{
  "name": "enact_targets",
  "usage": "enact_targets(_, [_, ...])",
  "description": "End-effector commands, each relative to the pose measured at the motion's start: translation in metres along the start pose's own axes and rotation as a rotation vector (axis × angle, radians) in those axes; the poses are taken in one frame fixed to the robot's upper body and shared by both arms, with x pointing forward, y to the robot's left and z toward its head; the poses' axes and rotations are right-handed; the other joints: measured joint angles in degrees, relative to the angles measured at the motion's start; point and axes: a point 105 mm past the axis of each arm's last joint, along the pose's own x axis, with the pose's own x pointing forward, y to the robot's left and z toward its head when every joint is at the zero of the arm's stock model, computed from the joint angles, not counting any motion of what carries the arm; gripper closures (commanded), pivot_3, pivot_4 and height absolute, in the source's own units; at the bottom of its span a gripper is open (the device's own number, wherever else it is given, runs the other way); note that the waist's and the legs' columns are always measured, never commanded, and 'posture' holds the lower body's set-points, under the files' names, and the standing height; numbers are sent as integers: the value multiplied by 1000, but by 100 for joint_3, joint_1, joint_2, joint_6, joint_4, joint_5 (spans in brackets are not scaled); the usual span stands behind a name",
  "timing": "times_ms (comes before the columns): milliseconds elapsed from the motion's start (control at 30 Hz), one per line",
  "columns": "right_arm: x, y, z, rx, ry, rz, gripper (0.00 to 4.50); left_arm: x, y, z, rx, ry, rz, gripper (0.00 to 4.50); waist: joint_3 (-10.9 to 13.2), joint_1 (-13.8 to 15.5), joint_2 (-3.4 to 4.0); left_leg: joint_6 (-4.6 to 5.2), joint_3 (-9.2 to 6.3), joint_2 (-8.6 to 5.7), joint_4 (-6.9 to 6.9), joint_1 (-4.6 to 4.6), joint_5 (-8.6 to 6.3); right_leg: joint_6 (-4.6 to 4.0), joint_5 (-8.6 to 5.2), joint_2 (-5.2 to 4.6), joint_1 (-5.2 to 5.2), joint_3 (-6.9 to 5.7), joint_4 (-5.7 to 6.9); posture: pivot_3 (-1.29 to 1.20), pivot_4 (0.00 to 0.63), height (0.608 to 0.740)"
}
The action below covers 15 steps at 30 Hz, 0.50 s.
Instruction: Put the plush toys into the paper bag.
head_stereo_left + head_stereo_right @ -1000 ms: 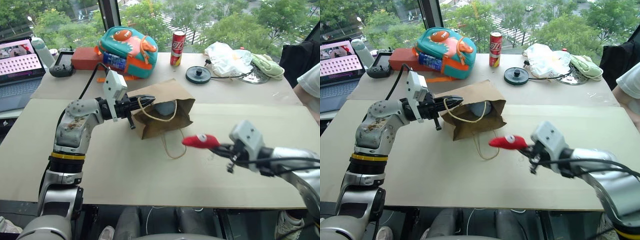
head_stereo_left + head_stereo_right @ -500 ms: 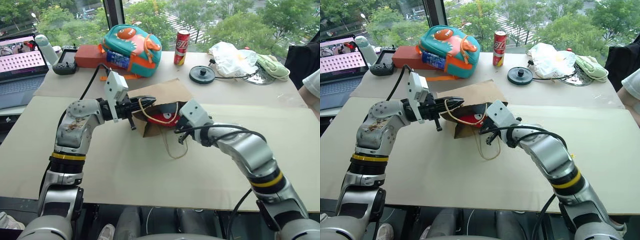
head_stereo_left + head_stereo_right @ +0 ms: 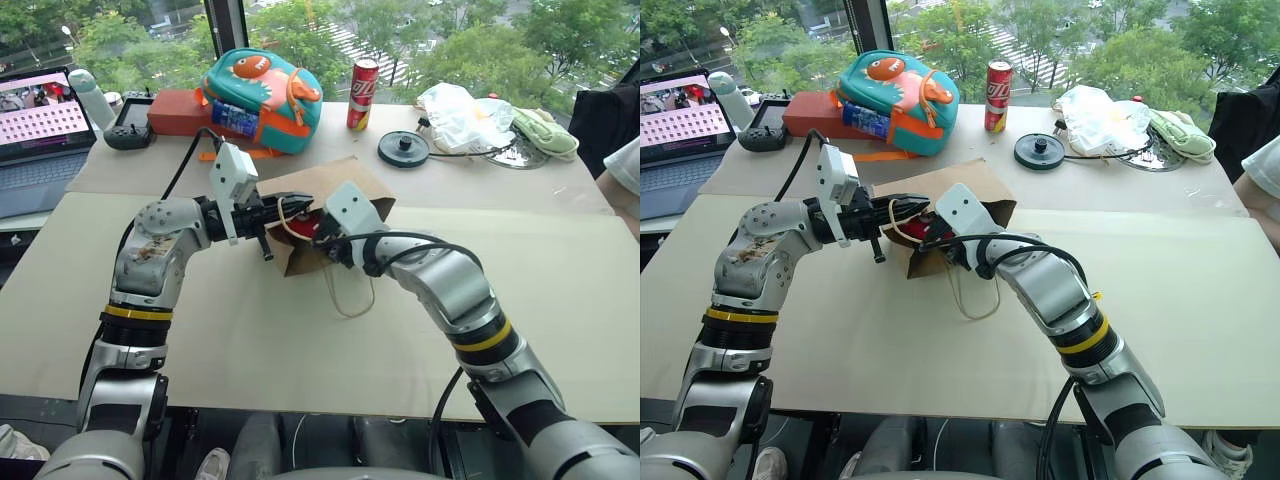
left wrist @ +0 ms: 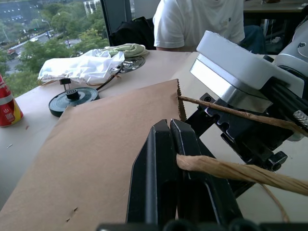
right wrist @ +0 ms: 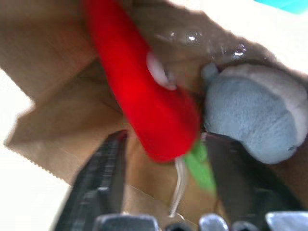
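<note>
The bag [image 3: 335, 190] is held open by its handle [image 4: 231, 171], pinched in the left gripper [image 4: 169, 132]; the right gripper [image 5: 166, 159] is spread inside, the chili [image 5: 139, 91] beside the ball [image 5: 252, 118].

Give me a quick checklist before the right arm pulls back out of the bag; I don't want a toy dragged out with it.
1. Right claw open: ok, fingers stand apart either side of the chili.
2. Chili inside the bag: ok, brown paper lies around it in the wrist view.
3. Chili free of the fingers: cannot tell, its green leaves hang between them.
4. Grey ball in the bag: ok, it sits beside the chili.
5. Left claw holding the mouth open: ok, shut on the twine handle.
</note>
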Motion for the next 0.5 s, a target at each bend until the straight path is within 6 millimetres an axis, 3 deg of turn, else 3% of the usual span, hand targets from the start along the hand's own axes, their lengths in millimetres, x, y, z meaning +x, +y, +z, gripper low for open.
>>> enact_targets(33, [-15,-7,14,13,-69,-11,130,1,1,13,43,-32,-5,4500,0,-1,1,0,0,0,0,0,0,0,0,0,-1,0,0,0,150,728])
enact_targets(233, [-40,-11,3,29,-70,23,130,0,1,12,45,-31,-2,4500,0,11,0,0,0,-1,0,-4,0,0,0,-1,-1,-1,-2,0,150,728])
enact_targets(333, [-56,-4,-6,42,-65,72,130,0,1,12,45,-31,0,4500,0,9,0,0,0,0,0,-3,0,0,0,-1,-1,-1,-3,0,150,728])
enact_targets(500, [-63,14,-17,92,-45,126,130,0,2,12,45,-31,1,4500,0,-34,0,0,-1,0,-1,0,0,0,0,1,-1,0,-2,0,150,728])
